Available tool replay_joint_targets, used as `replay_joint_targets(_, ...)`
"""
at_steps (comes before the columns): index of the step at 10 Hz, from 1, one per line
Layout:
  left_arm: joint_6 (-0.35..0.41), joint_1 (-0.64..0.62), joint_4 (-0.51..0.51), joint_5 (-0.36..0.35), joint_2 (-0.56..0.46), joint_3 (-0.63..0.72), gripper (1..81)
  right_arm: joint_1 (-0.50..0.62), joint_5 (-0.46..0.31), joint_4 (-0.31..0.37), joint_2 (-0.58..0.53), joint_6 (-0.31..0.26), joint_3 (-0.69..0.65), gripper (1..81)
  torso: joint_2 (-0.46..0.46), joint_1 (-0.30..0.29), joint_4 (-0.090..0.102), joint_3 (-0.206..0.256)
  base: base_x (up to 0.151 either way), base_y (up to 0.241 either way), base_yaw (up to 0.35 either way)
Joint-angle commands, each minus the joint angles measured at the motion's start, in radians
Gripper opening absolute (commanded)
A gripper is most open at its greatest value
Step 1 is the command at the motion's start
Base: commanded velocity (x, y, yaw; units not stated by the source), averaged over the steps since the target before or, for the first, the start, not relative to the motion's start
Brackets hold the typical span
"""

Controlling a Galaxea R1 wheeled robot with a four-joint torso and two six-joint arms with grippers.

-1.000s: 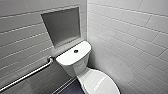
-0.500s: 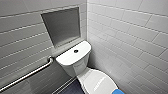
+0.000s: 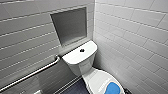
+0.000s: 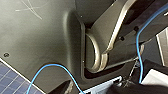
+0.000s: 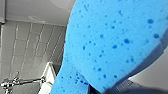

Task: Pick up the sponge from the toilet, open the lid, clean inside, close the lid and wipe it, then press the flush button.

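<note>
The white toilet (image 3: 82, 65) stands in the corner, and the dark round flush button (image 3: 82, 50) sits in the middle of its tank top. The white oval lid (image 3: 98, 79) is down over the bowl. In the head view the bright blue sponge (image 3: 112, 88) shows at the lid's near end. The right wrist view has the sponge (image 5: 112, 42) very close, with tiled wall and ceiling behind it, and my right gripper is shut on it. The left wrist view shows the robot's own dark body and a blue cable (image 4: 50, 68). My left gripper is open with nothing in it.
A metal grab bar (image 3: 32, 73) runs along the tiled wall left of the tank. A grey recessed niche (image 3: 70, 25) is set in the wall above the tank. A tiled wall (image 3: 135, 37) closes in tight on the right. Dark blue floor tiles (image 3: 75, 88) lie left of the bowl.
</note>
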Motion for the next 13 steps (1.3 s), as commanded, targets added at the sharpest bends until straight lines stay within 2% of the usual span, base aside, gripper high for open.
replay_joint_targets(1, 0.011, 0.013, 0.004, 0.077, -0.002, 0.012, 81.1, 0.154, -0.035, -0.004, -0.044, 0.057, -0.021, 1.0, 0.0, 0.0, 0.0, 0.0, 0.0, 0.0, 0.0)
replay_joint_targets(2, 0.014, 0.021, 0.004, 0.076, 0.004, 0.006, 81.1, 0.191, -0.035, -0.003, -0.044, 0.078, -0.038, 1.0, 0.0, 0.0, 0.0, -0.066, 0.0, 0.0, 0.0)
replay_joint_targets(3, 0.014, 0.027, 0.004, 0.076, 0.011, -0.005, 81.1, 0.223, -0.035, -0.004, -0.04, 0.1, -0.05, 1.0, 0.0, 0.0, -0.001, -0.089, 0.0, 0.0, 0.0)
replay_joint_targets(4, 0.015, 0.031, 0.004, 0.073, 0.028, -0.03, 81.1, 0.252, -0.035, -0.004, -0.027, 0.115, -0.07, 1.0, 0.0, 0.0, -0.001, -0.014, 0.0, 0.0, 0.0)
replay_joint_targets(6, 0.023, 0.036, 0.004, 0.07, 0.053, -0.076, 81.1, 0.288, -0.033, -0.003, 0.017, 0.125, -0.126, 1.0, 0.0, 0.001, -0.001, -0.037, 0.0, 0.0, 0.0)
replay_joint_targets(9, 0.023, 0.042, 0.003, 0.067, 0.051, -0.079, 81.1, 0.315, -0.035, -0.004, 0.101, 0.149, -0.254, 1.0, 0.0, 0.001, -0.001, -0.041, 0.0, 0.0, 0.0)
replay_joint_targets(13, 0.023, 0.051, -0.006, 0.068, 0.051, -0.079, 81.1, 0.348, -0.021, -0.007, 0.212, 0.24, -0.426, 1.0, 0.0, 0.001, -0.001, -0.041, 0.0, 0.0, 0.0)
